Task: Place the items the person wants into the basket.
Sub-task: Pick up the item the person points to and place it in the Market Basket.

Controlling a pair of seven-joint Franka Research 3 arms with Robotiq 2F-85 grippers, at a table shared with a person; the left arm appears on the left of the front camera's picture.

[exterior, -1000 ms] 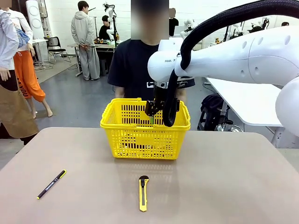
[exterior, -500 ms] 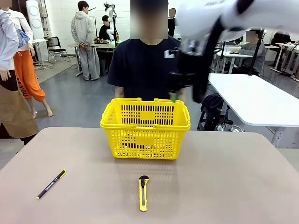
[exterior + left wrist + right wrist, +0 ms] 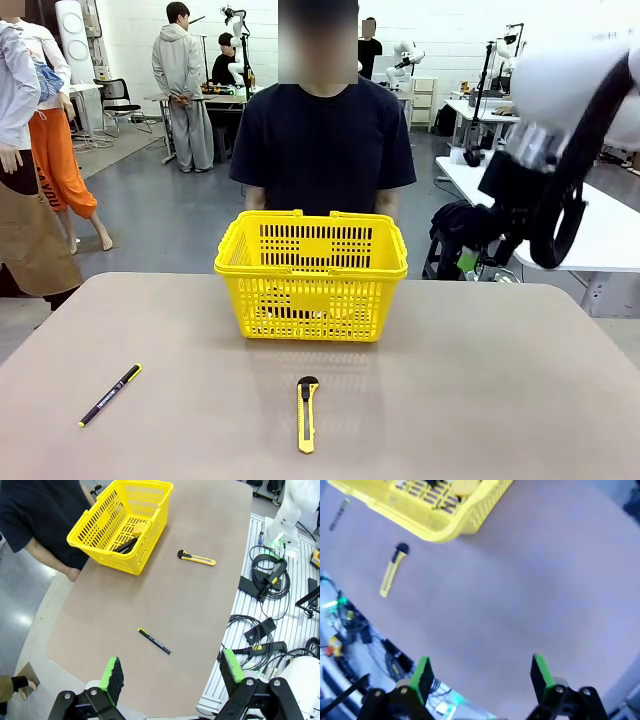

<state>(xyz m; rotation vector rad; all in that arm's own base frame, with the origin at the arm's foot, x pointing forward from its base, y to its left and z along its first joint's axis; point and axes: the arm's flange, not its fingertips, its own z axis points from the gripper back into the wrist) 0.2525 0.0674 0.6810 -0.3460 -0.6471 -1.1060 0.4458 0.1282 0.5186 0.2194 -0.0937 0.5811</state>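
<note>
The yellow basket (image 3: 311, 300) stands mid-table in front of the person (image 3: 325, 140) in a dark navy T-shirt. From the left wrist view, the basket (image 3: 107, 555) holds a dark stapler (image 3: 125, 545) and a yellow tape measure (image 3: 141, 528). The marker is the thin black pen at the front left of the table. My left gripper (image 3: 172, 672) hangs open and empty, high above the table's near-left edge. My right gripper (image 3: 470, 258), blurred, is in the air right of the basket; in its own view the right gripper (image 3: 481, 675) is open and empty over bare table, with the basket (image 3: 445, 525) and tape measure (image 3: 465, 486) beyond.
A thin black pen (image 3: 110, 395) with yellow ends lies at the front left of the table. A yellow-and-black utility knife (image 3: 307, 413) lies in front of the basket. Cables and gear sit on a rail (image 3: 270, 580) beside the table. Other people stand far back.
My right arm has swung from over the basket up and off to the right, its gripper open throughout. The basket, pen and knife have not moved.
</note>
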